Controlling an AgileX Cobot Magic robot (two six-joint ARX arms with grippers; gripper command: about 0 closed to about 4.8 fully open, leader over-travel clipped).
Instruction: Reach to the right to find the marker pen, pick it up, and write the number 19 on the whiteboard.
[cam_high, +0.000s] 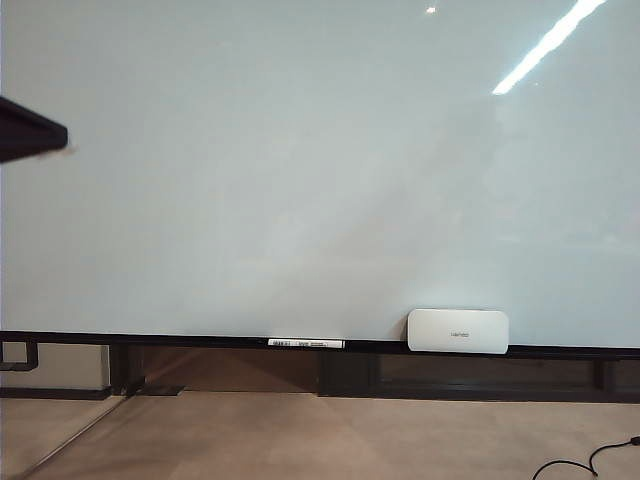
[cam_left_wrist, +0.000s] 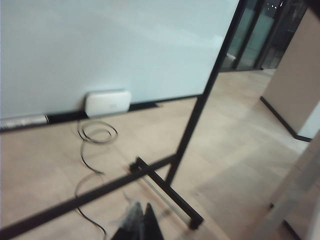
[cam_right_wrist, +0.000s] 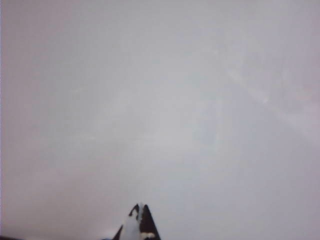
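the whiteboard (cam_high: 300, 170) fills nearly the whole exterior view, its face bare with no strokes visible, and only ceiling-light glare at the upper right. one white eraser (cam_high: 458, 330) sits on the board's dark lower frame, right of centre; it carries a small grey logo (too tiny to read). one printed label (cam_high: 306, 343) is stuck flat on the same frame just left of the eraser, its print unreadable. one black cable (cam_high: 585, 462) is cut off at the lower right corner of the floor.

the left end effector (cam_left_wrist: 140, 220) shows only as blurred dark tips close together, clenched on nothing, over the floor near the board's black stand (cam_left_wrist: 190, 145). the right end effector (cam_right_wrist: 138, 222) is clenched too, its tips together before the pale board surface, nothing visible between them. a dark blurred shape at the exterior view's left edge (cam_high: 30, 128) is the left end effector.
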